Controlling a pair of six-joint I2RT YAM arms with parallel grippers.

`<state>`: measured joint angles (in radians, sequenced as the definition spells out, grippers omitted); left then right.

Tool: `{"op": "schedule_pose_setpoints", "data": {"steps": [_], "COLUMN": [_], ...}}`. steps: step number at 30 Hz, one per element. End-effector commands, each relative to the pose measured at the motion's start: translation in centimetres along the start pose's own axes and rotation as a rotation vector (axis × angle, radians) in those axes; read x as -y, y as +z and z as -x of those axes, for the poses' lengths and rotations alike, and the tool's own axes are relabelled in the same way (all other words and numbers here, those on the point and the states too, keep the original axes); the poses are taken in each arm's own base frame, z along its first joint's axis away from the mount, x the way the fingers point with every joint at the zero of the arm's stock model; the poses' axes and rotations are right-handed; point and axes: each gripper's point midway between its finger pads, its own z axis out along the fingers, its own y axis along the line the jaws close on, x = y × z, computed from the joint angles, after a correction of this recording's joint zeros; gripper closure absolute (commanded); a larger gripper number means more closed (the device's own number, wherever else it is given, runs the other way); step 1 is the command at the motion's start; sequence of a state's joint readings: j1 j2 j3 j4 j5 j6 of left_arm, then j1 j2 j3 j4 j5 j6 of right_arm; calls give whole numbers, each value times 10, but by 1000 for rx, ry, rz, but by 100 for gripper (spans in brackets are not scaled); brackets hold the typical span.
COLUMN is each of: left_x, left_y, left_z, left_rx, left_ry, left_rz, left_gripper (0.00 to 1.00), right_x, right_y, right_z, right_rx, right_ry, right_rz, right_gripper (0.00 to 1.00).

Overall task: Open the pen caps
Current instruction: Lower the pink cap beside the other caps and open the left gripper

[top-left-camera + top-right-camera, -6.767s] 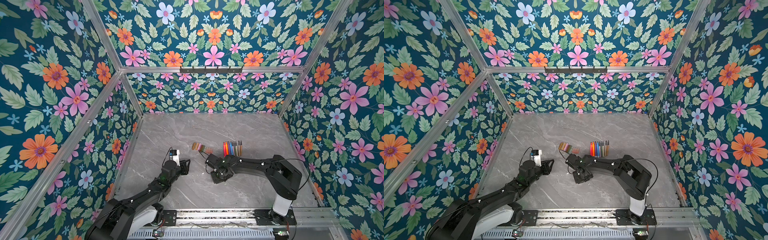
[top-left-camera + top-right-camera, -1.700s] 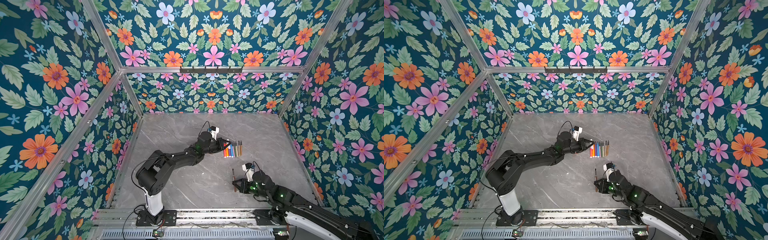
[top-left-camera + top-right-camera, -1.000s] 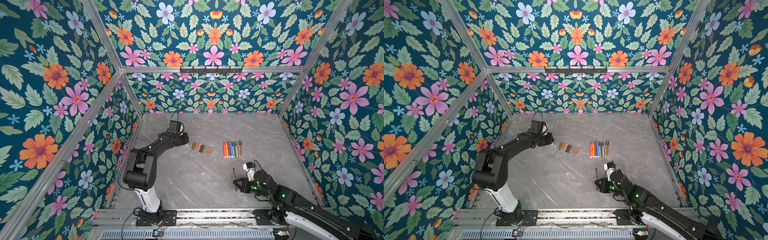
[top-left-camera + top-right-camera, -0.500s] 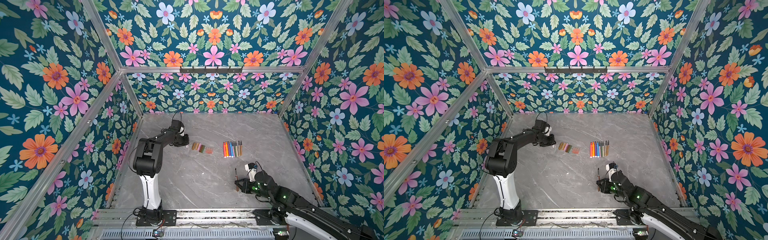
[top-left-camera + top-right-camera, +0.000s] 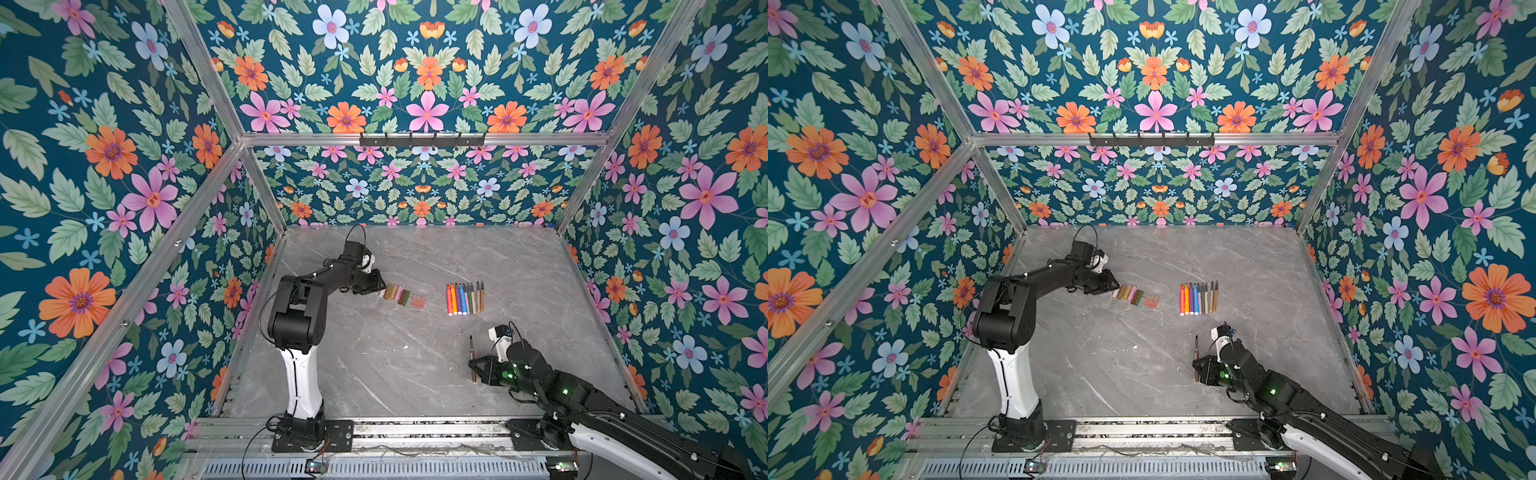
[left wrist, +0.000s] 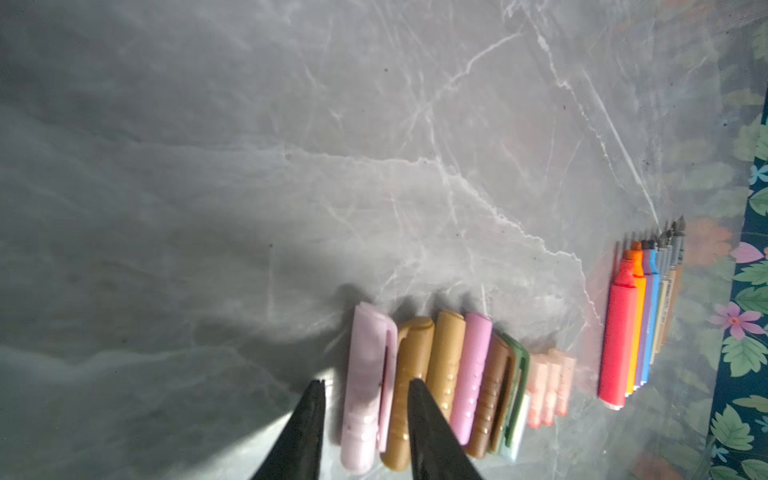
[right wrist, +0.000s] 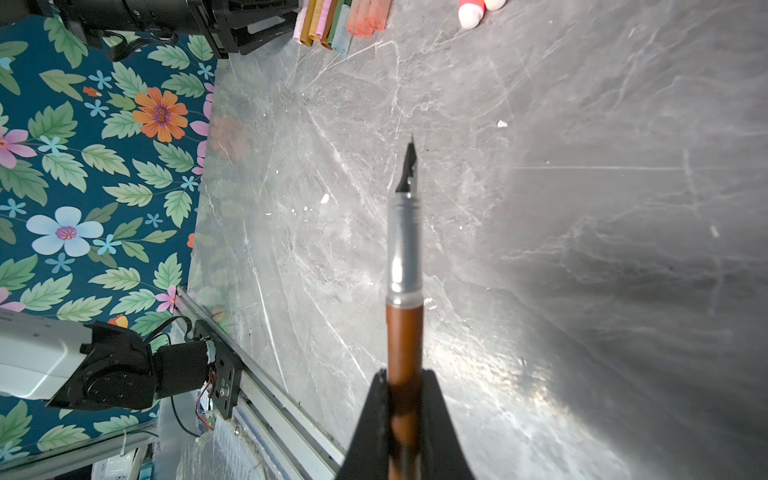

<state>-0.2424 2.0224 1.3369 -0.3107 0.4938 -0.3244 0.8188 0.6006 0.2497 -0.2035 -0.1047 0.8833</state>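
Right gripper [image 7: 405, 374] clamps the uncapped brown pen [image 7: 404, 328]. Left gripper [image 6: 365, 380] stands released astride the pale pink cap [image 6: 365, 353]; a skewed retreat may scatter adjacent caps [image 6: 444, 353].

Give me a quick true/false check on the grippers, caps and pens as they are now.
1. The right gripper holds a brown pen with its nib bare. True.
2. The left gripper is clamped shut. False: its jaws stand apart, and the pale pink cap at the end of the cap row shows between them.
3. Every pen in the row of pens has its cap on. False: their tips are bare, and the caps lie apart in their own row.
4. In both top views the cap row lies between the left gripper and the row of pens. True.
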Motion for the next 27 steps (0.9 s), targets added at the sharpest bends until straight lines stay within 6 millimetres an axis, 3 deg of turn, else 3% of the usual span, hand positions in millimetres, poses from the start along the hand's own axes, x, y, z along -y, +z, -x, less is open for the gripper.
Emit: {"op": "schedule_pose_setpoints", "data": {"steps": [1,7,13,20,27], "left_x": [7,8,-10,-21,-15], "left_y": [-4,-15,-17,-5,0], "left_z": [4,7,5,6,5], "left_rx": [19,51,44,22,14], "left_ry": [-3,-10,-6,-10,-9], "left_rz": [-27,-10,100,132,114], "left_gripper": [63,66,87,84,85], "right_x": [-4,-3,-3,-3,-3], "right_y": [-1,-2,-3,-3,-3], "right_z": [4,4,4,4,5], "right_rx": [17,18,23,24,29], "right_ry": [6,6,8,8,10], "right_rz": [14,14,19,19,21], "right_gripper": [100,100,100,100,100]}}
